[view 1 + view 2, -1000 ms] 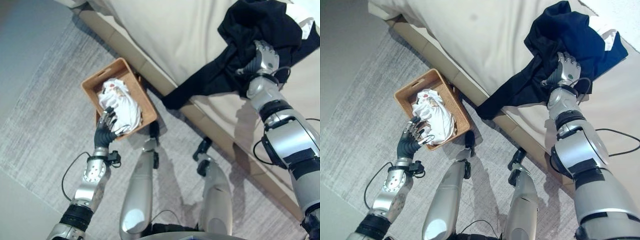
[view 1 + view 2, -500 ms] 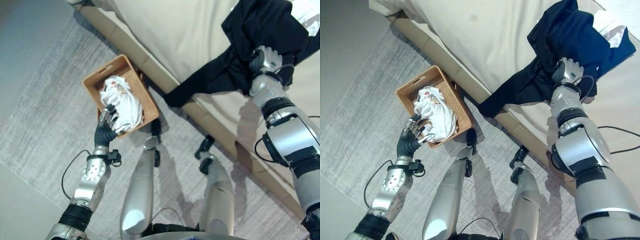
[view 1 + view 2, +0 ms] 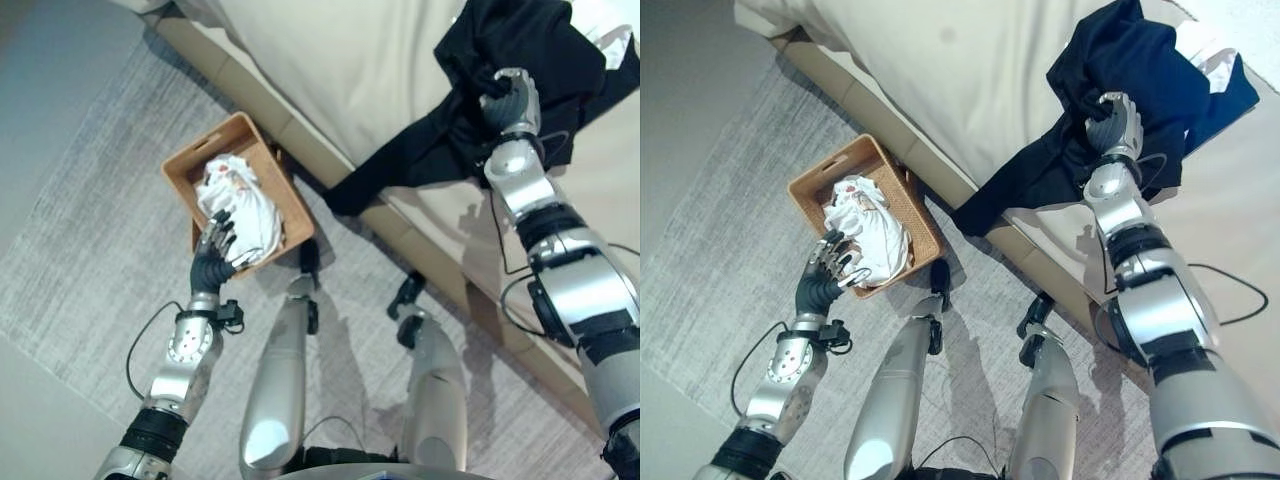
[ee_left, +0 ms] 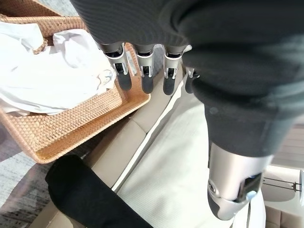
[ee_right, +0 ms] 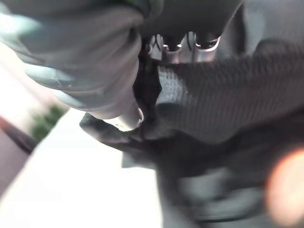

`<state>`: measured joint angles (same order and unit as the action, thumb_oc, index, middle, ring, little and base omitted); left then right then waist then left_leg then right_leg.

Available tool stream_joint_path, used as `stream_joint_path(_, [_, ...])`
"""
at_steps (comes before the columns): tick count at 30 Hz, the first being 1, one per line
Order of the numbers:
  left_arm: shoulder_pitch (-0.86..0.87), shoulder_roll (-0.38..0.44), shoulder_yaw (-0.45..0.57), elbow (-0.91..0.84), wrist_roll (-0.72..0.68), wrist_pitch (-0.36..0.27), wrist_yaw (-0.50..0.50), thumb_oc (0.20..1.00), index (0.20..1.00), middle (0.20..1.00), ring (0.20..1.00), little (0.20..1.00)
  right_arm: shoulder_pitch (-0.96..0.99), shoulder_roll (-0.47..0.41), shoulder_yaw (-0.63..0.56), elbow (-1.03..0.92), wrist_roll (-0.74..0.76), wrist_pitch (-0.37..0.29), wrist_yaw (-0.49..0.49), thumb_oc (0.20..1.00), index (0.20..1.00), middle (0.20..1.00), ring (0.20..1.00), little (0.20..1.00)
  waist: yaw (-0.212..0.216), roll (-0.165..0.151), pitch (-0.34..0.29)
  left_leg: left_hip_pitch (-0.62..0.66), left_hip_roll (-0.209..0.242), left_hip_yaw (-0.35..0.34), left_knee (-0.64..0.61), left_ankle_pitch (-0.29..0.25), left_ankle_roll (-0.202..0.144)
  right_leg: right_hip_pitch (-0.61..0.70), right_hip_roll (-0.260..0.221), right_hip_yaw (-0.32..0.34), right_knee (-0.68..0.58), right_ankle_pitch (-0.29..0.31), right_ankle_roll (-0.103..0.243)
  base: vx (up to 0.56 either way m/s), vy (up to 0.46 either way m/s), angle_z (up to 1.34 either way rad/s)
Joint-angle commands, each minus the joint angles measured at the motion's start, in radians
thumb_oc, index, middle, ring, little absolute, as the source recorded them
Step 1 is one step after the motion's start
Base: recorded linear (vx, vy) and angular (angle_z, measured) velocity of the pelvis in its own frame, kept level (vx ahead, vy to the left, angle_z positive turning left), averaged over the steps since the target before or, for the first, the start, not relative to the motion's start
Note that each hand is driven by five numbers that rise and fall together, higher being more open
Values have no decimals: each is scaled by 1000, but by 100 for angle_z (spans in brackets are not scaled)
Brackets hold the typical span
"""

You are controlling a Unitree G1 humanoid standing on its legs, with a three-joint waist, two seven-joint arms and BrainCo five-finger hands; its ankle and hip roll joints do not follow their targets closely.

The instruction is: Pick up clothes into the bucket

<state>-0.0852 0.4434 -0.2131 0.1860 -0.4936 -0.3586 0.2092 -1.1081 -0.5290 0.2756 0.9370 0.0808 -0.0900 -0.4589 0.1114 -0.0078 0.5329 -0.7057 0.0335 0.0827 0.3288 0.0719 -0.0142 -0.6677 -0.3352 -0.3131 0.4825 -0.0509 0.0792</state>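
Note:
A brown woven basket point(image 3: 297, 216) stands on the rug beside the bed, with crumpled white clothes point(image 3: 245, 205) in it. My left hand point(image 3: 213, 252) hovers at the basket's near rim, its fingers point(image 4: 142, 71) straight above the white cloth point(image 4: 42, 76). A black garment point(image 3: 530, 40) lies bunched on the bed, and one end point(image 3: 985, 205) hangs over the bed's edge. My right hand point(image 3: 505, 98) is pressed into the bunch with its fingers curled in the black cloth.
The beige bed point(image 3: 350, 70) runs diagonally across the upper right. A white item point(image 3: 612, 45) peeks out beside the black garment. A grey rug point(image 3: 90, 260) covers the floor around the basket.
My right hand has pushed further up into the black garment and its fingers have curled into the cloth. The left hand stays at the basket's rim.

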Motion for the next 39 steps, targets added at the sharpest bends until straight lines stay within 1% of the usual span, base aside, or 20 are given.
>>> stream_joint_path(1, [40,-11,23,-21,-18,-41,1,1000,1000,1000,1000,1000,69,-49,-58,-130,165,-144,-30,200,200,200,200,200,-34,-10,-13,65,19,-22,45,-94,-6,73,-32,72,-87,140,94,53,-29,-1])
stream_joint_path(2, [43,-11,25,-18,-19,-42,-3,1000,1000,1000,1000,1000,113,-40,-84,-181,198,-165,-16,200,200,200,200,200,-38,-14,-13,84,20,-21,38,-94,-6,92,-31,68,-95,142,95,34,-16,-3])
stream_joint_path(3, [44,-10,23,-18,-19,-42,-3,1000,1000,1000,1000,1000,118,-40,-86,-185,197,-163,-16,200,200,200,200,200,-37,-15,-13,87,20,-21,37,-94,-6,95,-30,67,-96,142,95,56,-26,-3])
stream_joint_path(4, [46,-13,27,9,-22,-39,-14,1000,1000,1000,1000,1000,201,-28,-134,-279,286,-212,32,200,200,200,200,200,-42,-23,-13,122,22,-21,27,-94,-6,136,-28,62,-110,143,98,38,-18,-3])
stream_joint_path(5, [46,-13,27,9,-23,-39,-14,1000,1000,1000,1000,1000,202,-28,-135,-279,286,-212,32,200,200,200,200,200,-42,-23,-13,123,22,-21,26,-94,-6,137,-28,62,-110,143,98,103,-33,-3])
stream_joint_path(6, [57,-15,36,24,-27,-36,-32,1000,1000,1000,1000,1000,295,-14,-171,-378,386,-257,98,200,200,200,200,200,-47,-33,-30,157,26,-23,11,-95,-7,170,-26,58,-125,144,99,66,-15,-4])
stream_joint_path(7, [58,-14,36,24,-27,-36,-32,1000,1000,1000,1000,1000,295,-14,-171,-378,386,-257,98,200,200,200,200,200,-47,-33,-30,158,26,-23,11,-95,-7,171,-26,58,-125,144,99,128,-34,-3])
stream_joint_path(8, [70,-15,39,28,-32,-34,-56,1000,1000,1000,1000,1000,365,6,-206,-442,512,-293,180,200,200,200,200,200,-51,-40,-46,186,28,-25,3,-96,-8,203,-26,50,-138,143,100,63,-20,-4])
stream_joint_path(9, [71,-14,38,28,-33,-34,-57,1000,1000,1000,1000,1000,368,5,-207,-443,515,-293,182,200,200,200,200,200,-50,-40,-45,188,28,-26,1,-96,-8,206,-26,50,-140,143,100,118,-36,-5])
stream_joint_path(10, [79,-16,42,41,-38,-29,-75,1000,1000,1000,1000,1000,414,23,-220,-482,609,-302,247,200,200,200,200,200,-52,-47,-60,220,30,-26,-14,-96,-9,238,-24,44,-155,144,101,87,-31,-5])
stream_joint_path(13, [87,-21,48,56,-48,-25,-98,1000,1000,1000,1000,1000,469,45,-249,-548,747,-316,326,200,200,200,200,200,-55,-55,-86,270,34,-27,-48,-91,-14,293,-21,31,-187,144,104,99,-33,-3])
stream_joint_path(16, [97,-29,59,63,-58,-22,-113,1000,1000,1000,1000,1000,496,46,-266,-611,806,-326,366,200,200,200,200,200,-57,-64,-110,315,39,-31,-75,-85,-19,341,-14,21,-214,145,106,75,-26,-1])
stream_joint_path(21, [113,-38,73,72,-61,-18,-129,1000,1000,1000,1000,1000,514,32,-277,-662,820,-328,389,200,200,200,200,200,-62,-73,-153,370,43,-32,-133,-68,-23,390,-5,9,-255,149,111,66,-10,-1])
stream_joint_path(23, [117,-37,86,78,-33,-18,-125,1000,1000,1000,1000,1000,516,-27,-275,-716,760,-322,383,200,200,200,200,200,-68,-84,-182,405,45,-33,-163,-59,-29,426,2,4,-276,149,113,77,-24,2])
stream_joint_path(25, [117,-36,87,79,-24,-18,-124,1000,1000,1000,1000,1000,515,-41,-275,-730,752,-320,382,200,200,200,200,200,-72,-87,-192,413,44,-34,-172,-52,-28,433,5,1,-287,155,112,49,-15,4])
stream_joint_path(30, [116,-7,92,57,86,-5,-96,1000,1000,1000,1000,1000,480,-148,-247,-806,717,-303,391,200,200,200,200,200,-88,-109,-261,482,57,-25,-207,-55,-40,505,30,-6,-343,156,119,82,-18,1])
stream_joint_path(33, [108,10,89,46,134,2,-86,1000,1000,1000,1000,1000,427,-211,-219,-828,712,-293,389,200,200,200,200,200,-94,-121,-302,520,63,-12,-216,-62,-45,541,47,-2,-376,159,121,75,-6,-7])
stream_joint_path(34, [107,9,89,46,134,3,-86,1000,1000,1000,1000,1000,426,-212,-218,-828,713,-293,389,200,200,200,200,200,-95,-121,-303,518,61,-12,-219,-57,-44,540,46,-2,-380,164,121,72,-11,-12])
stream_joint_path(37, [105,18,82,51,164,16,-89,1000,1000,1000,1000,1000,374,-272,-179,-851,721,-275,400,200,200,200,200,200,-107,-137,-355,566,72,6,-234,-61,-49,581,60,6,-405,164,122,108,-1,-11])
stream_joint_path(39, [104,19,76,50,173,20,-91,1000,1000,1000,1000,1000,358,-292,-169,-844,729,-271,408,200,200,200,200,200,-109,-140,-365,584,74,10,-244,-62,-50,594,64,10,-413,164,122,79,-2,-11])
